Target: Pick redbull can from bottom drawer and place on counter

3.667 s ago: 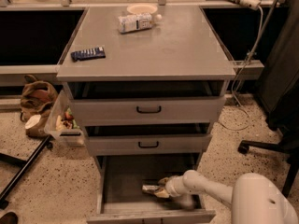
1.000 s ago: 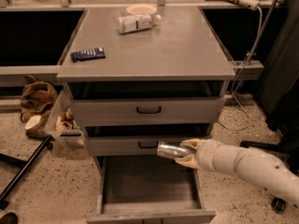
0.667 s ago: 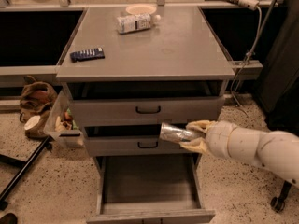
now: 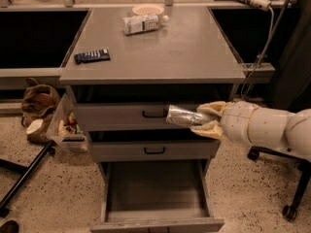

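Observation:
The redbull can (image 4: 183,116), slim and silver, lies sideways in my gripper (image 4: 204,119), which is shut on it. The gripper holds it in the air in front of the top drawer, below the counter's front edge and right of the drawer handle. My white arm (image 4: 272,130) comes in from the right. The bottom drawer (image 4: 155,193) stands pulled open below, its grey inside bare. The counter (image 4: 175,47) is the flat grey top of the cabinet.
On the counter lie a white plastic bottle (image 4: 142,23), a dark blue snack bar and a pale bowl (image 4: 148,8). A bag (image 4: 39,106) and a clear bin (image 4: 68,127) sit on the floor at the left. A chair base (image 4: 291,208) stands at the right.
The gripper took the can out of the bottom drawer and has risen with it, from inside the bottom drawer to the level of the top drawer, moving right.

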Robot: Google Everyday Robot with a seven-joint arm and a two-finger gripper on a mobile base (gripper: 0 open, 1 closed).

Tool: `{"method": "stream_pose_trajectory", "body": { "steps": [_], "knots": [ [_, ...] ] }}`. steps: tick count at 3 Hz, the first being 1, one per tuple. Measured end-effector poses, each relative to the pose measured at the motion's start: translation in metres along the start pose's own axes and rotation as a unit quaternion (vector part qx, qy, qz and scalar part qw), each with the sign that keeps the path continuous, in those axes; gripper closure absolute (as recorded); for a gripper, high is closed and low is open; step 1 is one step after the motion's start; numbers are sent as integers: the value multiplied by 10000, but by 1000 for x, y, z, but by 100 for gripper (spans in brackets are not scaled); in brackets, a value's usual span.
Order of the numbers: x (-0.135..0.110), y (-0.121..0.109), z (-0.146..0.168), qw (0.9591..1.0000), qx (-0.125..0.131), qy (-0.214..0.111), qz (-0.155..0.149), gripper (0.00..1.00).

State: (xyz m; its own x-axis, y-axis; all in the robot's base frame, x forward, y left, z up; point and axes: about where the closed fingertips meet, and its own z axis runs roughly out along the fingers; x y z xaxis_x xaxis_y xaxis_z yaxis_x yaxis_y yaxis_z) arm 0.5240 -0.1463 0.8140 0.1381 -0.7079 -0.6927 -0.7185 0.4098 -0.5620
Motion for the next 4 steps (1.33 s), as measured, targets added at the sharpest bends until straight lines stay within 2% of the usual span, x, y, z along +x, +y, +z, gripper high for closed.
{"method": "stream_pose_trajectory", "body": {
  "steps": [1, 2, 3, 4],
  "knots": [
    [-4, -9, -2, 9999, 81, 4, -77, 100],
    [-19, -41, -2, 9993, 281, -134, -198, 100],
    [-67, -119, 7, 9951, 669, -380, -619, 100],
    [-111, -189, 22, 9886, 1019, -535, -970, 100]
  ]
}}
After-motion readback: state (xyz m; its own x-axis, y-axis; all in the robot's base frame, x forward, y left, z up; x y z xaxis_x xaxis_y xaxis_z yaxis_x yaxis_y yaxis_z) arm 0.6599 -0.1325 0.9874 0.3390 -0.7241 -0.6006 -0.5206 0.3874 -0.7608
